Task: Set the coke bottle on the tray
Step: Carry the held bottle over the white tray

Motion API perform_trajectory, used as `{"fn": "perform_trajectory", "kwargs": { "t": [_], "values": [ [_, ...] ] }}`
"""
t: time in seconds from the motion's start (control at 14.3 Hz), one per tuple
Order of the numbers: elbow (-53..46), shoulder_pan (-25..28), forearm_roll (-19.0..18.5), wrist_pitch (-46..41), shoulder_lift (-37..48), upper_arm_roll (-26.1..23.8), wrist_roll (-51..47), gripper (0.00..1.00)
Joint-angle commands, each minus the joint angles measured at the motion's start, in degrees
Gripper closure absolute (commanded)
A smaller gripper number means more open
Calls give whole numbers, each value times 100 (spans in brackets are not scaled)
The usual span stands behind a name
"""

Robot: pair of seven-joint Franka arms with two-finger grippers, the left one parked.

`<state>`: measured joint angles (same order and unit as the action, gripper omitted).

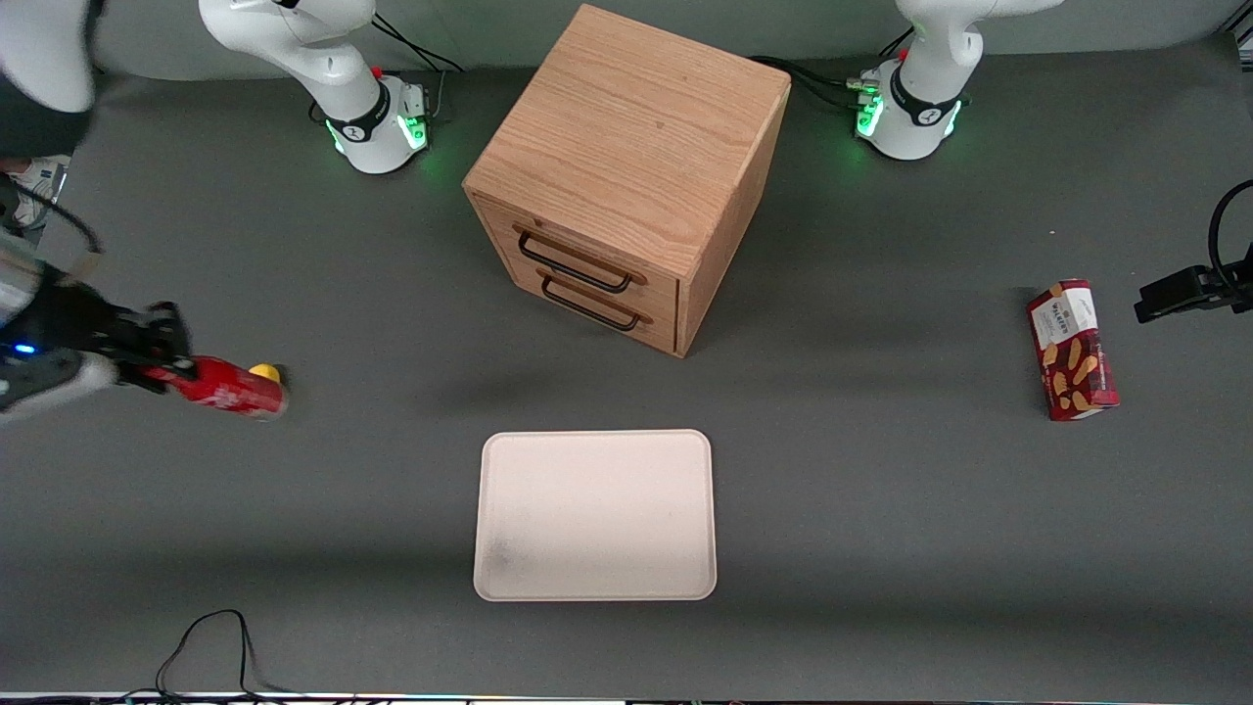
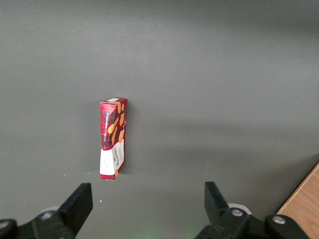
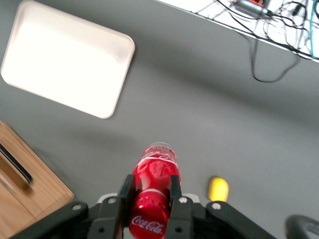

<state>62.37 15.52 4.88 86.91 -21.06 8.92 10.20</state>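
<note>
**Bottle in the tool's grip, tray yet to be reached**

Front view: the tool (image 1: 162,367) sits high over the bench (image 1: 881,509) at the working arm's end, clenched on the coke bottle (image 1: 227,389). The bottle hangs nearly upright, its long axis running toward the bench, with the neck end at the tool and the base pointing down. A small yellow fruit (image 1: 265,372) shows just beside the bottle's base, slightly farther from the camera. The tray (image 1: 595,514) rests flat and bare, nearer the camera than the wooden drawer cabinet (image 1: 626,176) and in front of its two drawers. The tray lies well apart from the bottle, toward the bench's middle and somewhat nearer the camera, off to the side of where the bottle's base points. The working arm reaches out high with its gripper pointing down. A snack box (image 1: 1072,350) lies toward the parked arm's end.

Left wrist view: the snack box (image 2: 113,138) on the grey bench (image 2: 224,74), and a corner of the wooden cabinet.

Right wrist view: the fingers (image 3: 124,189) press both sides of the coke bottle (image 3: 154,191), logo facing the camera. The tray (image 3: 65,69) lies ahead, off the bottle's axis, with the cabinet's corner (image 3: 30,184) and the fruit (image 3: 218,188) close by. Judged from this, the carry needs a sideways sweep toward the tray.
</note>
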Motion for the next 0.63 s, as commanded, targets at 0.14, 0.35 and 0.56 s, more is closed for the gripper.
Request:
{"fn": "perform_trajectory", "kwargs": {
  "t": [0.14, 0.35, 0.56],
  "values": [
    [-1446, 776, -5, -8, -1241, 75, -1579, 96],
    [-1780, 1180, 4, 80, -1585, 75, -2432, 99],
    [-1834, 1304, 13, 246, -1673, 66, -2584, 99]
  ]
}}
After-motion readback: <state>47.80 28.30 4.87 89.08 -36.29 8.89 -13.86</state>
